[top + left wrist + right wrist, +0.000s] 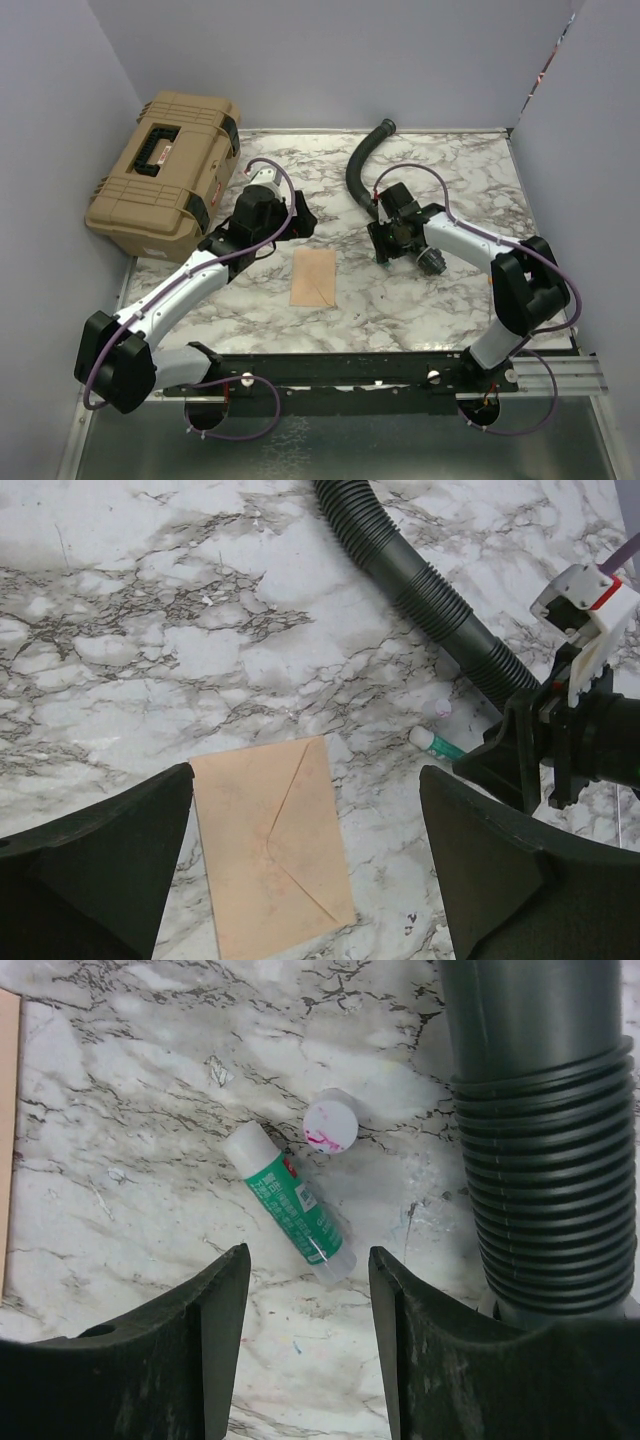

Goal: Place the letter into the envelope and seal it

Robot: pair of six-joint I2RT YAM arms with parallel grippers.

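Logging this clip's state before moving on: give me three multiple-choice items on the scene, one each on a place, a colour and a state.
1. Where does the glue stick lie?
A in a drawer; B on the marble tabletop beside the corrugated hose; C on a plate.
2. What colour is its label?
A green; B red; C blue.
3. How is the envelope flap?
A standing upright; B torn off; C folded down flat.

Key: B, the right wrist view shows it on marble by the hose; A, the label is green; C, the left wrist view shows the flap lying flat.
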